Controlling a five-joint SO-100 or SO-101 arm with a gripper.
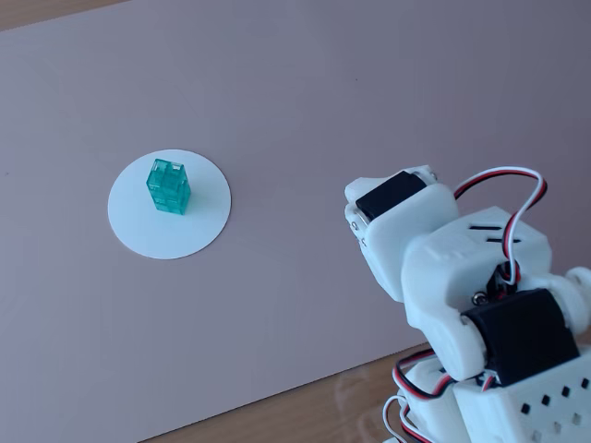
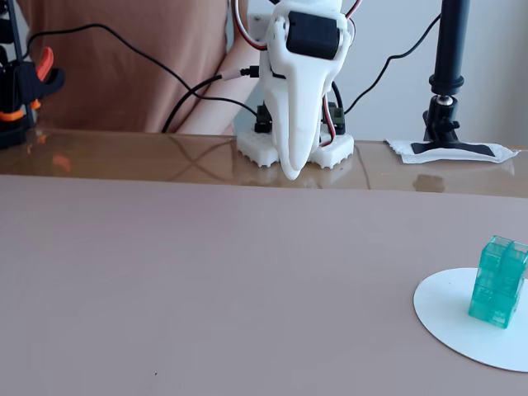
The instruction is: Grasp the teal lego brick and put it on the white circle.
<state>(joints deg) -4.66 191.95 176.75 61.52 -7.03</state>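
The teal lego brick stands upright on the white circle, a little left of its centre in a fixed view. In the other fixed view the brick stands on the circle at the lower right. My gripper hangs tip down in front of the arm's base, far from the brick, with its jaws together and nothing between them. In the first fixed view only the white arm and its wrist servo show at the right; the fingertips are hidden.
A pale pink mat covers the wooden table. A black camera stand on a taped white foot stands at the back right. An orange and black device sits at the back left. Cables run behind the base.
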